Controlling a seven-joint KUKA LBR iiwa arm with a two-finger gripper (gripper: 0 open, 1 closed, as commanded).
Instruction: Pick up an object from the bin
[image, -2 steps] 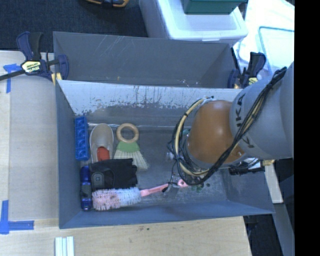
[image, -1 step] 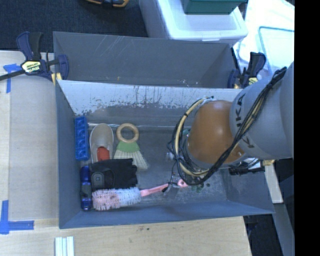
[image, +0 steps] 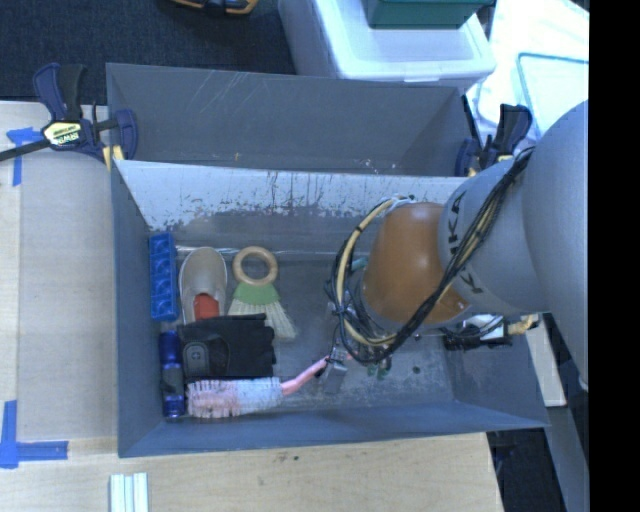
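Claw (image: 336, 366) sat low in the bin (image: 300, 125), at the right end of the pink-handled brush (image: 240, 396), which lay along the near wall. Spread or pinching: could not tell. Nothing appeared lifted; grasp and lift judged outstanding.

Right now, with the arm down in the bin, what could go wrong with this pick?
1. The gripper seems to be at the handle tip of the pink brush. A grasp so far out may slip or let the brush swing.
2. The brush lies against the black box and the blue pen, so lifting it may drag them along.
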